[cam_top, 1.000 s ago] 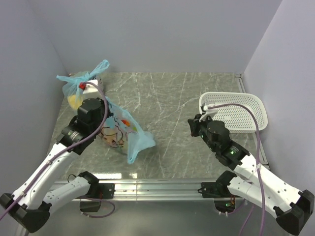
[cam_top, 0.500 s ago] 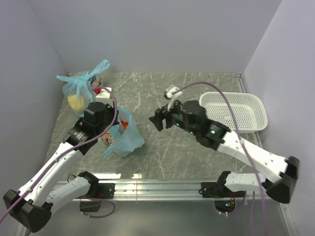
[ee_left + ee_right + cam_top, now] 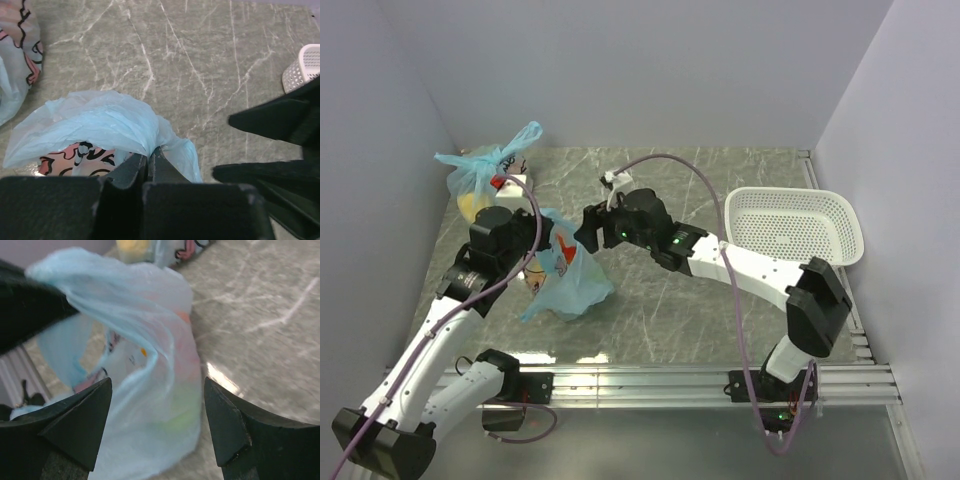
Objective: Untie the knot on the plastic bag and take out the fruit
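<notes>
A second bag [image 3: 480, 172] is sitting in the table's [image 3: 710, 290] far-left corner, a yellow lump [image 3: 469, 206] showing through its blue film and its knotted ends pointing upward. A white basket [image 3: 790, 192] is lying at the right edge, well apart. A metal rail [image 3: 650, 380] is running along the near edge. Pale walls [image 3: 620, 70] are enclosing three sides.

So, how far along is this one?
Nothing looks finished: no fruit lies on the table or in the white basket. In hand: the left hand is shut on the film of the plastic bag, holding it up, and the right hand is open just in front of it. Left: the untying, which I can't confirm has begun, and taking out the fruit tinting the film.
</notes>
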{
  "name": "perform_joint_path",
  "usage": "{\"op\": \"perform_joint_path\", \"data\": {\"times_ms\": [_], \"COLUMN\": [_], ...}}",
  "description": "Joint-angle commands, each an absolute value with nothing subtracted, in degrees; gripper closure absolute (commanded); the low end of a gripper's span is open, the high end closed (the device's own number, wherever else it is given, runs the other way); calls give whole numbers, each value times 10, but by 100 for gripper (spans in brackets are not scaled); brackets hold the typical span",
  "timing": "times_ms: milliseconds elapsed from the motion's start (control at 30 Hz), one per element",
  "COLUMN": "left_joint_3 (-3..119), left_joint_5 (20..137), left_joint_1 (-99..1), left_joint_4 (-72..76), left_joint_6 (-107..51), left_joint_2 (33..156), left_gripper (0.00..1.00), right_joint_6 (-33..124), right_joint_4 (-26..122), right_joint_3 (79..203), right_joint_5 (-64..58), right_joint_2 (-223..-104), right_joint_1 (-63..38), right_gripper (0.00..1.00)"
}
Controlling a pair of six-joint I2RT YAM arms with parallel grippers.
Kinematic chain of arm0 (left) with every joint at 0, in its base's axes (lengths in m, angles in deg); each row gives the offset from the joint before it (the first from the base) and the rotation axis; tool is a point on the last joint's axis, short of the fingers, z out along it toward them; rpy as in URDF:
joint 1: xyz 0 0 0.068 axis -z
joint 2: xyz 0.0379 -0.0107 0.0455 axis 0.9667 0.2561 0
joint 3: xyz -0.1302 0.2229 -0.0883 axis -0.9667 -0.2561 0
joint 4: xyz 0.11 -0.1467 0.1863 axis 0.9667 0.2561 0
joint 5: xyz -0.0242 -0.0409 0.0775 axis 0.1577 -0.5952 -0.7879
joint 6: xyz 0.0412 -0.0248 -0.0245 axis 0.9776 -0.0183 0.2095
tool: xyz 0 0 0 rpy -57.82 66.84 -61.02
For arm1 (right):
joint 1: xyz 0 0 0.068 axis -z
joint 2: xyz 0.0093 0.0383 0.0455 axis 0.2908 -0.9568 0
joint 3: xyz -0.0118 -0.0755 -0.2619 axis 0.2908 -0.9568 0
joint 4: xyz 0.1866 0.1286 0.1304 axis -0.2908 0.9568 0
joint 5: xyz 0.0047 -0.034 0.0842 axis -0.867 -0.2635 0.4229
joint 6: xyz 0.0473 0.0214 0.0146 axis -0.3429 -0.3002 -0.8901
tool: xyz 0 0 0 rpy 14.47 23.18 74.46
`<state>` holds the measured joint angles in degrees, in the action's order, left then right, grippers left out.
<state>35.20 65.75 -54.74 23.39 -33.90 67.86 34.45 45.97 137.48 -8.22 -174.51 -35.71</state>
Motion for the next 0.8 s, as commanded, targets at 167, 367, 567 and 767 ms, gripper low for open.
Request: {"op": "perform_joint_path", "data": {"times_ms": [167,367,567,767], "left_joint_3": [389,433,472,471], "left_joint_5": [713,726,576,550], "left_joint_1": [-550,-550,-550,-551], "left_joint_4": [214,240,304,300], "left_joint_6": [-352,-359,-357,-398], "left_joint_2": [689,689,687,703], "left_gripper": [100,100,99,53], "right_joint_6": [287,291,336,356], "right_joint_4": [382,397,442,464], "right_joint_3": [1434,1419,1359,1328], "right_joint_5": [-35,-70,-153,-144], "right_joint_2": [-1828,-1825,-1710,-1640], "right_joint_1": [-357,-350,-332,-332], "right_gripper": [20,70,100,100]}}
